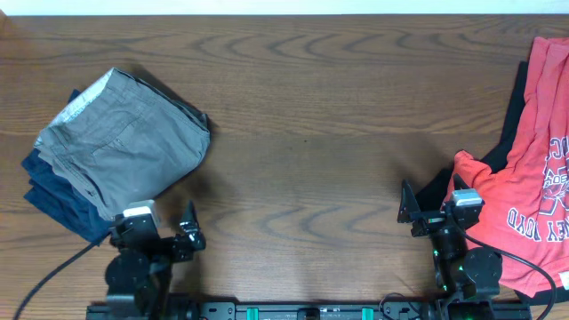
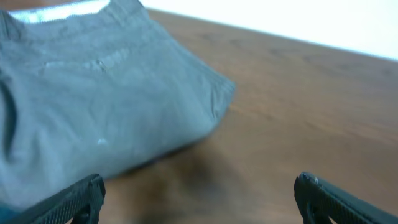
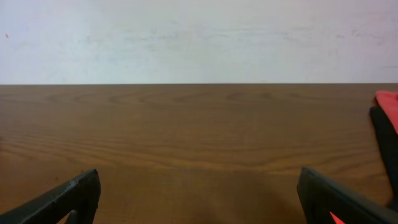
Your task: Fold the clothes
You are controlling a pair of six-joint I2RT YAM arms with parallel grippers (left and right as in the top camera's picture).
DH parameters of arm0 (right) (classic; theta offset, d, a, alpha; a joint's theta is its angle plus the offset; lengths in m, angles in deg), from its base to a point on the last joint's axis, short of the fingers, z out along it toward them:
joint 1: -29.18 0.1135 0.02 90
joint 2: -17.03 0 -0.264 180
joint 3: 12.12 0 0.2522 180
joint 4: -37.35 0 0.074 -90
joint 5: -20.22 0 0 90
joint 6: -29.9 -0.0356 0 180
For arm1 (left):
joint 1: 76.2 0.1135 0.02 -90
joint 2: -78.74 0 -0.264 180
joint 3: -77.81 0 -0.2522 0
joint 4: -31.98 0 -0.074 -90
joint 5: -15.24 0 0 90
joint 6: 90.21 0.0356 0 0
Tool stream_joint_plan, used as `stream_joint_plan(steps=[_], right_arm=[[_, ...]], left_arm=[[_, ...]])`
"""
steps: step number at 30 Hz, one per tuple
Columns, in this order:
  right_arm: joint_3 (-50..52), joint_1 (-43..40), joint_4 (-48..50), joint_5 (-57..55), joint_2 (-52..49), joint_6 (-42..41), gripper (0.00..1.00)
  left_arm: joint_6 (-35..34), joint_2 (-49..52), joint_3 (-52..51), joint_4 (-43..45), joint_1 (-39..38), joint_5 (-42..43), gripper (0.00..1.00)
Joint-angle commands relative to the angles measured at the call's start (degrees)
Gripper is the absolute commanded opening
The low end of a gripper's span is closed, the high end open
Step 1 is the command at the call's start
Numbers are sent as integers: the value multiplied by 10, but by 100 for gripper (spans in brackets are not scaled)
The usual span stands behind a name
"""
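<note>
Folded grey shorts (image 1: pixel 120 142) lie at the left of the table on top of folded dark navy trousers (image 1: pixel 58 203). They fill the upper left of the left wrist view (image 2: pixel 99 93). A red white-printed T-shirt (image 1: pixel 533 169) lies loose at the right edge over a black garment (image 1: pixel 514 111); its red edge shows in the right wrist view (image 3: pixel 387 99). My left gripper (image 1: pixel 169 233) is open and empty at the near edge, just in front of the shorts. My right gripper (image 1: pixel 428 212) is open and empty beside the T-shirt.
The wooden table (image 1: pixel 311 116) runs bare between the two piles. A white wall (image 3: pixel 199 37) stands behind the far edge. The arm bases sit at the near edge.
</note>
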Motion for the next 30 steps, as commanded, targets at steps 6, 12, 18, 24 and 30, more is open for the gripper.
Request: stream_joint_plan(steps=[6, 12, 18, 24, 30], right_arm=[[0, 4, -2, 4, 3, 9, 99], [0, 4, -2, 4, 3, 9, 99], [0, 4, -2, 4, 3, 9, 99], [0, 4, -2, 4, 3, 9, 99], [0, 4, -2, 4, 3, 9, 99]], left_arm=[[15, -30, -168, 257, 11, -18, 98], [8, -30, -223, 330, 10, -16, 98], [8, -30, -223, 326, 10, -16, 98], [8, -28, -223, 325, 10, -16, 98], [8, -28, -223, 325, 10, -16, 98]])
